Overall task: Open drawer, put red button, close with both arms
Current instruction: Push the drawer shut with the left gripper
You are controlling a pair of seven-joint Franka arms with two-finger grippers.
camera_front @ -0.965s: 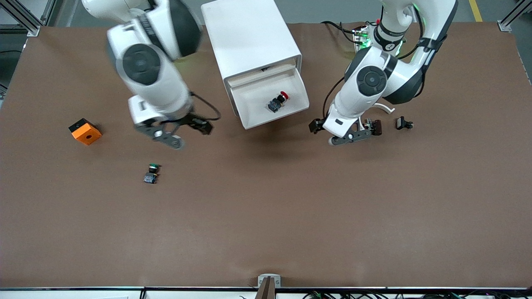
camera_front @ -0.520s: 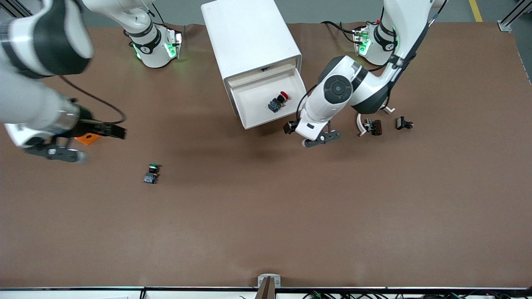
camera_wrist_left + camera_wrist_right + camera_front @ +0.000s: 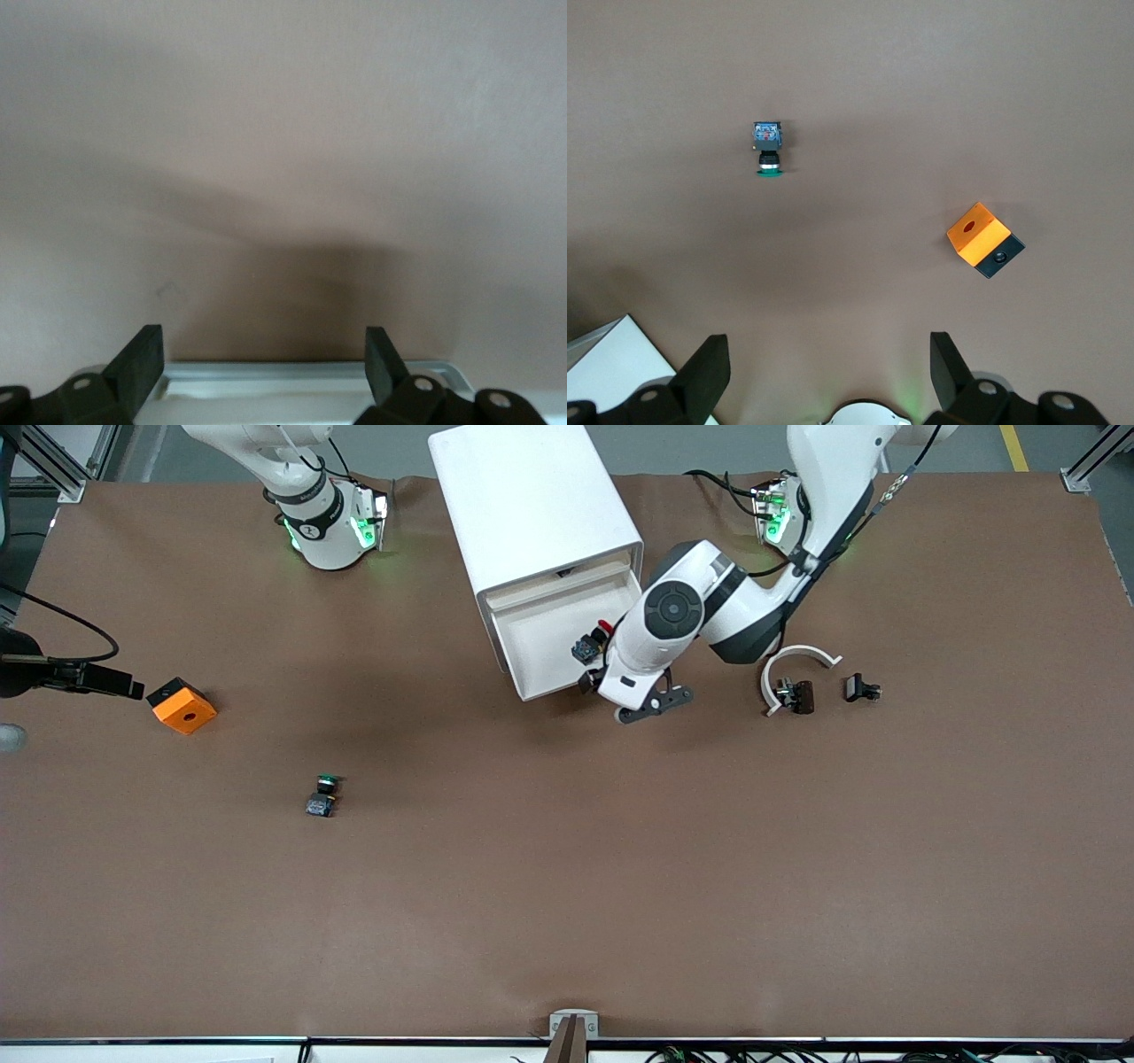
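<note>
Since the red button point(image 3: 602, 631) already lies inside the drawer point(image 3: 540, 646), which stands pulled out of the white cabinet point(image 3: 532, 505), you can count the opening and the placing as done; only the closing with both arms looks to be left. Your left pincer point(image 3: 651, 704) hangs just over the drawer's front edge at the corner toward the left arm's end, its fingers point(image 3: 142, 363) spread wide with nothing between them, and the left wrist view shows the pale drawer rim point(image 3: 292, 376) directly below. Your right pincer point(image 3: 824, 372) is well away toward the right arm's end of the worktop point(image 3: 567, 886), high above it, also wide open and empty; it would have to come to the drawer if both arms are to push.

The left arm covers part of the button and the drawer's corner in the front view. The right pincer is nearly cut off at that view's edge beside the orange cube point(image 3: 182, 705). The green-capped switch point(image 3: 323, 794) lies untouched on the worktop.
</note>
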